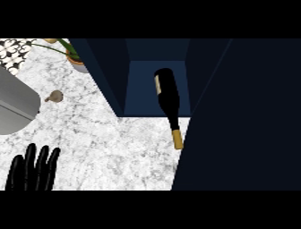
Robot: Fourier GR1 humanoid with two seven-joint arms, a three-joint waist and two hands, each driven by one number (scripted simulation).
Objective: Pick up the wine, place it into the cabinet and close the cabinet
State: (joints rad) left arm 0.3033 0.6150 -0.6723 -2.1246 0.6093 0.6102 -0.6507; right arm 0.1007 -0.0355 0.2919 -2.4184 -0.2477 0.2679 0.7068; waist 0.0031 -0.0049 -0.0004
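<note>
1. The wine bottle (168, 100) lies on its side, its dark body inside the open cabinet (156, 80) and its neck reaching out over the bench (113, 138) toward the near edge.
2. The bottle's gold-capped tip rests on the marble top just outside the cabinet's front, close beside the cabinet door (252, 116).
3. A pale label shows along the left side of the bottle's body, near its far end.
4. The cabinet door is a large dark panel standing open and filling the right side of the view.
5. No hand touches the bottle.
6. The left hand (32, 169) shows at the near-left part of the bench, fingers straight and pointing up, holding nothing, well apart from the bottle.
7. The right hand does not show.
8. A grey appliance (4, 100) sits at the left edge of the bench.
9. A small brown knob-like object (54, 96) lies just to its right.
10. A potted plant (75, 56) stands near the far edge, just beside the cabinet's left wall.
11. A patterned tile patch (7, 49) fills the far-left corner.
</note>
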